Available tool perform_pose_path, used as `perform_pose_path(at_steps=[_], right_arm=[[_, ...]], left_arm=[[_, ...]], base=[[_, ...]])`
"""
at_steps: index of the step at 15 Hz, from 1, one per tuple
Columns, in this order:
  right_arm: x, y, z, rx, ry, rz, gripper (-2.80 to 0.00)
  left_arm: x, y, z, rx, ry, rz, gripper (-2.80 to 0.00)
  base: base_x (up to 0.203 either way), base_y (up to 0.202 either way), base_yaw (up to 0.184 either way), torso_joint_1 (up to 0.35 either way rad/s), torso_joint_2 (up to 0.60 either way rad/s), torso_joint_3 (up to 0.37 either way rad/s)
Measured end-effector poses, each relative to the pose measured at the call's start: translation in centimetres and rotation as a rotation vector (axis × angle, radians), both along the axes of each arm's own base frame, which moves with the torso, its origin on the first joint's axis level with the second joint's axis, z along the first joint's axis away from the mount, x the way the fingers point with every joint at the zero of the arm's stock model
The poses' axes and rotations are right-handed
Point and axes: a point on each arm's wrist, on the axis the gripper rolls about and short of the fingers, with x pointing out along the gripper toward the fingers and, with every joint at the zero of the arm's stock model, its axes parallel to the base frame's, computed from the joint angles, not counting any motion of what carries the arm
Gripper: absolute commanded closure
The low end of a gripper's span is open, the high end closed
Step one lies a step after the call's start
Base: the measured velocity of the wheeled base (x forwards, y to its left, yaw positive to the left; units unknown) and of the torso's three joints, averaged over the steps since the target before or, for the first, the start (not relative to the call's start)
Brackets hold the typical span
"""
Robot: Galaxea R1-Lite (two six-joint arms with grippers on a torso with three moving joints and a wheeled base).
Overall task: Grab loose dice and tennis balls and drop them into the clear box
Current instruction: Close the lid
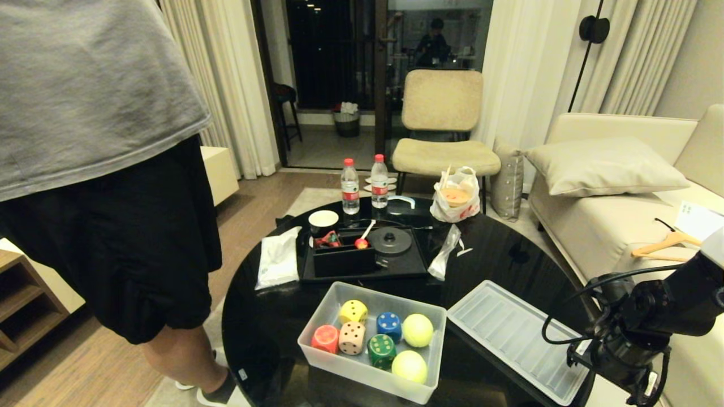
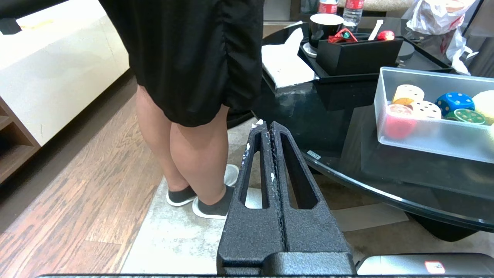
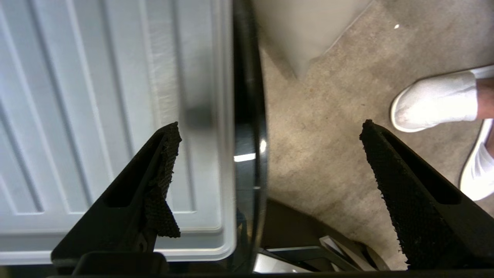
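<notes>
The clear box [image 1: 320, 310] stands on the near side of the round black table [image 1: 260, 339]. In it lie several dice: yellow [image 1: 353, 311], red [image 1: 325, 338], tan [image 1: 352, 337], blue [image 1: 389, 325] and green [image 1: 382, 349]. Two tennis balls [image 1: 417, 330] [image 1: 409, 366] sit in its right end. The box [image 2: 424, 143] also shows in the left wrist view. My right gripper [image 3: 270, 125] is open and empty, hovering over the table's right rim beside the ribbed lid [image 3: 96, 116]. My left gripper [image 2: 266, 125] is shut on nothing, low beside the table's left edge.
A person [image 1: 113, 169] stands close at the table's left. The lid [image 1: 517, 339] lies flat right of the box. Behind are a black tray [image 1: 362, 271], a tissue pack [image 1: 278, 257], two bottles [image 1: 350, 189] and a plastic bag [image 1: 455, 198]. A white shoe [image 3: 432, 102] rests on the carpet.
</notes>
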Motion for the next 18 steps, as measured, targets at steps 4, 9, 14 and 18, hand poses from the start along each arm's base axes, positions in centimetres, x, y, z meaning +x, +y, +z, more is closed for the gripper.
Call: perform_pose_path(at_steps=[4,9,14,18], right_arm=[[-0.1,-0.4,-0.7,0.005,0.020,-0.008,-2.80],[0.1,-0.5,-1.6,0.007,0.025,-0.010,-2.80],[-0.6,-0.7,-1.3,0.007,0.037,-0.011,-2.80],[-0.9,-1.0,-1.4,0.008,0.044,-0.020,-2.80]], left_arm=[[0.0,0.0,0.0,-0.001,0.000,0.000,0.00],[0.0,0.0,0.0,0.000,0.000,0.001,0.00],[0.0,0.0,0.0,-0.001,0.000,0.000,0.00],[0.0,0.0,0.0,0.000,0.000,0.001,0.00]], base=[[0.000,0.000,0.000,0.000,0.00,0.000],[0.000,0.000,0.000,0.000,0.00,0.000],[0.000,0.000,0.000,0.000,0.00,0.000],[0.000,0.000,0.000,0.000,0.00,0.000]])
